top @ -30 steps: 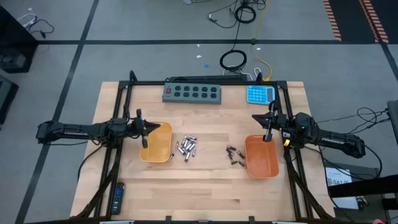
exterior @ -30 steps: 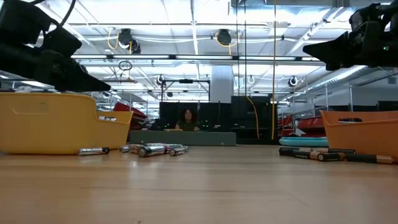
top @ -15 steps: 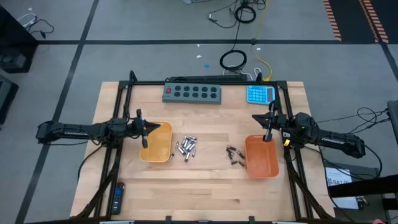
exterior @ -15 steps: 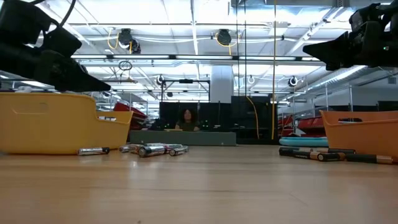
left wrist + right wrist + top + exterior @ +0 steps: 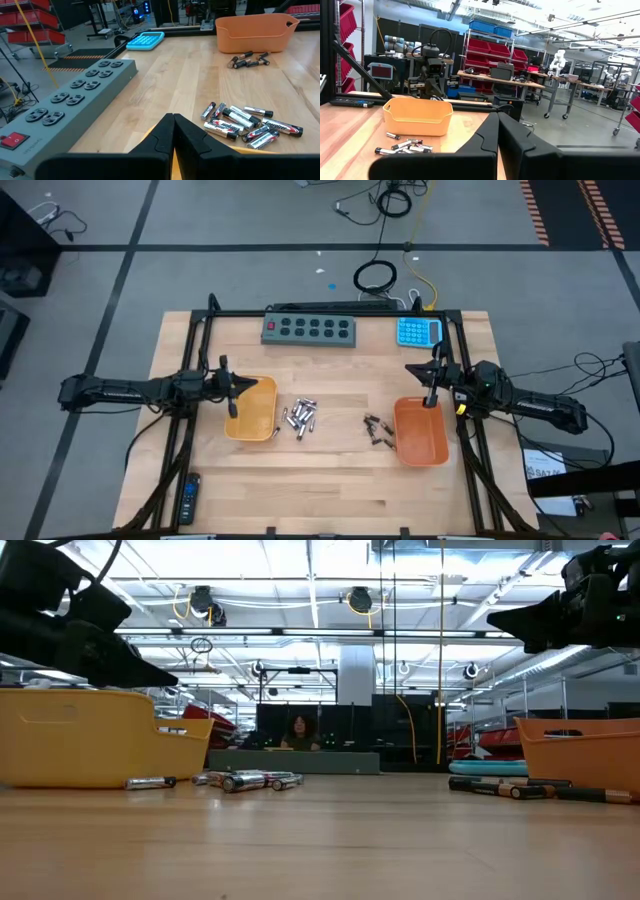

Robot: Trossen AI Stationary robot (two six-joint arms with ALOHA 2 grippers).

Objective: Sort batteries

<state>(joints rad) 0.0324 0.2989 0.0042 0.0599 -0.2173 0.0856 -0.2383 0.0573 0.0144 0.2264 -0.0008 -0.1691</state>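
Observation:
Silver-grey batteries (image 5: pixel 300 417) lie in a loose heap on the wood between two trays; they also show in the left wrist view (image 5: pixel 245 125) and low view (image 5: pixel 240 780). Dark batteries (image 5: pixel 376 428) lie beside the orange tray (image 5: pixel 421 432), seen again in the left wrist view (image 5: pixel 247 59). The yellow-orange tray (image 5: pixel 250 410) stands left of the silver heap. My left gripper (image 5: pixel 240 387) hovers shut over that tray's far edge, its fingers (image 5: pixel 173 131) closed together. My right gripper (image 5: pixel 432 380) hovers shut beyond the orange tray's far end, fingers (image 5: pixel 497 127) together.
A grey power strip (image 5: pixel 309 329) and a blue calculator (image 5: pixel 418 332) lie along the far edge. A black remote control (image 5: pixel 188 498) sits at the near left corner. Bare wood stretches across the near half of the table. A person sits far behind the table (image 5: pixel 301 732).

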